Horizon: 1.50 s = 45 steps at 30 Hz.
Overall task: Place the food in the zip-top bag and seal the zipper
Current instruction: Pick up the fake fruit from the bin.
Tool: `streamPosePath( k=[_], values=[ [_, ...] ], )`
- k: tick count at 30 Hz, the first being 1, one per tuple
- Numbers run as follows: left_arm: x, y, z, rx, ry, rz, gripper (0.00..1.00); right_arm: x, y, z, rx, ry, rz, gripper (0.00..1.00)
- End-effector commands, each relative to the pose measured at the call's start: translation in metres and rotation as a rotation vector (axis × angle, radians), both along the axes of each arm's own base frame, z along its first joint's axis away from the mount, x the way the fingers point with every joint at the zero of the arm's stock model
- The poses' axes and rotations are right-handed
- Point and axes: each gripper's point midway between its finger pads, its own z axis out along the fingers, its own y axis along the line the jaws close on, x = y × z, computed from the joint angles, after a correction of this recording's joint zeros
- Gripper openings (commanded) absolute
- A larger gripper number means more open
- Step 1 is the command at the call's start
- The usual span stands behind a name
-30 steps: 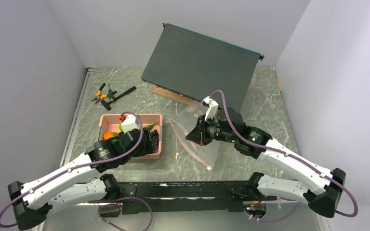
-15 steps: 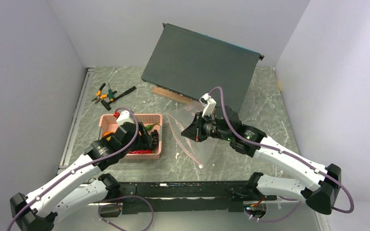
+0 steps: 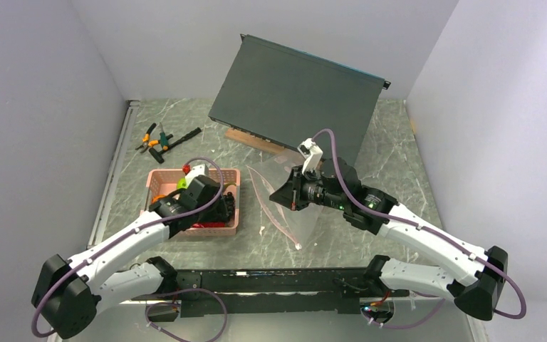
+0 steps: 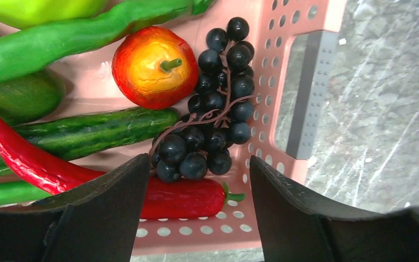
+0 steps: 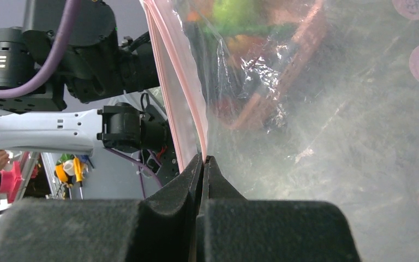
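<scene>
The food lies in a pink slotted basket: black grapes, a red-orange fruit, a long green pepper, a cucumber and a red chili. My left gripper hangs open just above the basket's right end, with the grapes and chili between its fingers and nothing held. To the right my right gripper is shut on the zip-top bag at its pink zipper. It holds the clear bag up off the table, mouth facing the basket.
A large dark panel leans at the back on a wooden block. Orange-handled pliers and a black tool lie at the back left. White walls close in both sides.
My left arm has lowered its open gripper over the basket's right end. The right gripper held the bag nearly still, still shut on it.
</scene>
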Motion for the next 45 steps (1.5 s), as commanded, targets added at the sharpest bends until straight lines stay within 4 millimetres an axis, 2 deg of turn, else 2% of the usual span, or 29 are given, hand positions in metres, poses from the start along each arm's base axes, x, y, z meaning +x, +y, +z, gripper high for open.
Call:
streamPosePath(
  k=[1, 6, 10, 16, 20, 23, 31, 36, 39, 43, 45],
  values=[
    [0.007, -0.006, -0.007, -0.011, -0.012, -0.018, 0.70, 0.000, -0.004, 0.008, 0.022, -0.038, -0.009, 0.00],
    [0.010, -0.007, -0.021, 0.026, 0.013, -0.027, 0.64, -0.001, -0.001, 0.008, 0.015, -0.038, 0.008, 0.00],
    [0.015, -0.008, -0.025, 0.056, 0.027, -0.034, 0.54, -0.001, 0.000, 0.006, 0.010, -0.036, 0.018, 0.00],
    [0.016, -0.003, -0.019, 0.085, 0.017, -0.041, 0.23, -0.002, -0.002, 0.003, -0.011, -0.049, 0.025, 0.00],
    [0.014, -0.007, 0.001, 0.042, -0.016, -0.056, 0.07, 0.000, -0.005, 0.003, -0.032, -0.066, 0.021, 0.00],
    [0.013, -0.010, 0.027, -0.004, -0.061, -0.067, 0.01, 0.001, -0.006, 0.005, -0.036, -0.076, 0.021, 0.00],
    [0.007, -0.004, 0.113, -0.117, -0.238, -0.077, 0.00, 0.002, -0.004, 0.008, -0.016, -0.063, 0.007, 0.00],
    [-0.004, -0.001, 0.158, -0.179, -0.317, -0.105, 0.00, 0.001, 0.004, 0.020, 0.050, -0.018, -0.005, 0.00],
    [-0.010, -0.007, 0.191, -0.259, -0.393, -0.149, 0.00, 0.004, 0.008, 0.027, 0.072, 0.008, -0.022, 0.00],
    [-0.022, -0.023, 0.247, -0.396, -0.524, -0.262, 0.00, 0.011, 0.011, 0.032, 0.087, 0.035, -0.061, 0.00],
    [-0.025, -0.022, 0.263, -0.417, -0.560, -0.274, 0.00, 0.014, 0.014, 0.033, 0.094, 0.043, -0.074, 0.00]
  ],
)
